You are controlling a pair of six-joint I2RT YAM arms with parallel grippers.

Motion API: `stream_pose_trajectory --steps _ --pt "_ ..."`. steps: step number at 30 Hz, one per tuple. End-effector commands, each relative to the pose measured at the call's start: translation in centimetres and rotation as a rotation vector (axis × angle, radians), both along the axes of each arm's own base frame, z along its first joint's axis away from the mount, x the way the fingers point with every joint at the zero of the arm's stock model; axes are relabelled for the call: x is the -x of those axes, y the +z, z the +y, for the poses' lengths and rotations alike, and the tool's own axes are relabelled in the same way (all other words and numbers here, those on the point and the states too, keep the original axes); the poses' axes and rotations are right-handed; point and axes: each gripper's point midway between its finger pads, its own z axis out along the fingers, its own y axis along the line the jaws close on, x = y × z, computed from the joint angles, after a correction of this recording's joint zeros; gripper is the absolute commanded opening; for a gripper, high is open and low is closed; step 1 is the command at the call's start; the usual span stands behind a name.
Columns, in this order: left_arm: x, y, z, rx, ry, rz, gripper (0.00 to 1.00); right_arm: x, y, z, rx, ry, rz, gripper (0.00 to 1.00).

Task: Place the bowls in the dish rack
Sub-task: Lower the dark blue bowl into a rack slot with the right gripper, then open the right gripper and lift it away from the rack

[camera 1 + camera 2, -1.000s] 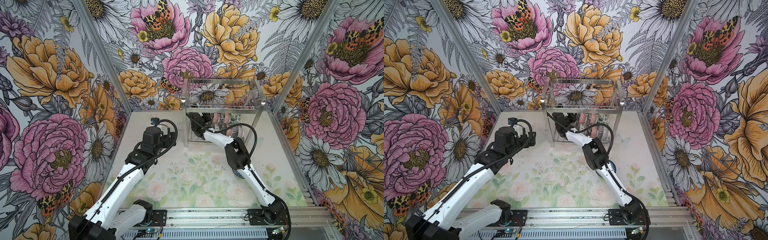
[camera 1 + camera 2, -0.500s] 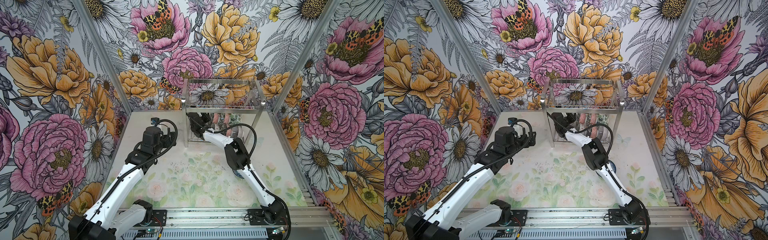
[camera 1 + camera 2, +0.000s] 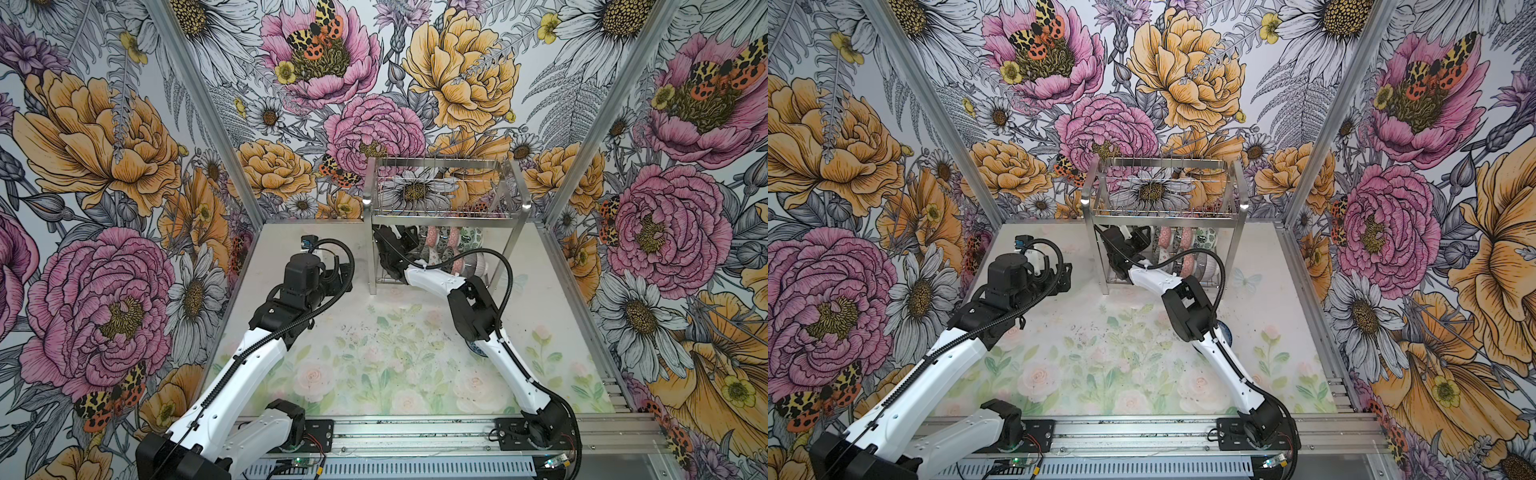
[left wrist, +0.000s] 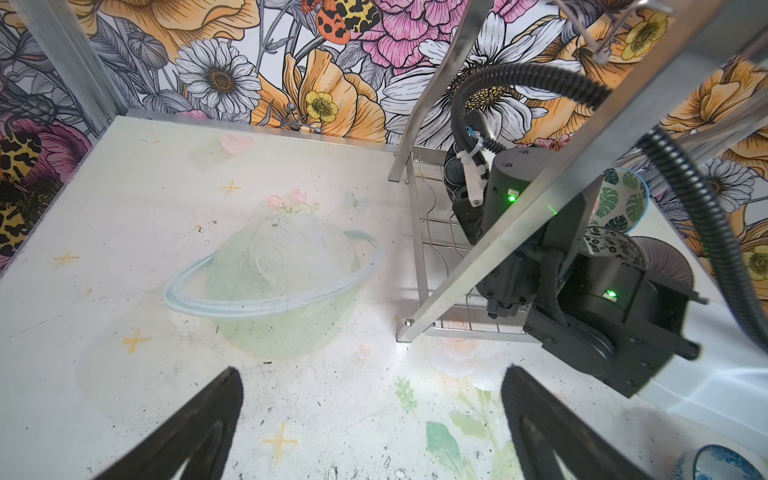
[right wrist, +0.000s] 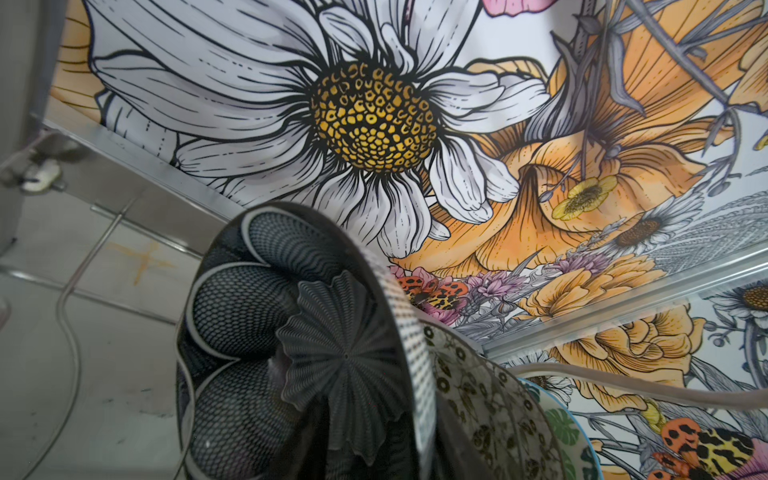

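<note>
Left pincer (image 4: 372, 370): wide open, above the surface (image 4: 124, 249).
Right pincer (image 3: 409, 241): inside dish rack (image 3: 440, 216), lower shelf; cannot tell if closed.
Bowls (image 3: 453, 241): on edge in rack, 12 o'clock.
Blue bowl (image 4: 723, 463): on surface, 4 o'clock.

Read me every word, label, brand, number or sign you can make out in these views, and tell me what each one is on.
No text can be read in any view.
The bowls: patterns only, no lettering.
The dish rack: bare metal, no label showing.
The board by the front rail: any print is too small to read.
</note>
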Motion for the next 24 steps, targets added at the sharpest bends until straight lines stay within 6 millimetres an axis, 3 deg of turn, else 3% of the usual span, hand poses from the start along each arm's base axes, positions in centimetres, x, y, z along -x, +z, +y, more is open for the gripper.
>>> stream_pose_trajectory --steps 1,17,24 --pt "0.1 0.6 0.0 0.016 -0.009 -0.028 0.99 0.9 2.4 1.1 -0.044 0.050 -0.008 0.49" --pt "0.2 1.1 -0.1 0.032 -0.016 -0.041 0.99 2.9 5.3 1.1 -0.113 0.131 0.010 0.91" --pt "0.3 1.1 -0.1 0.032 -0.014 -0.040 0.99 4.4 6.5 0.6 -0.156 0.166 0.017 1.00"
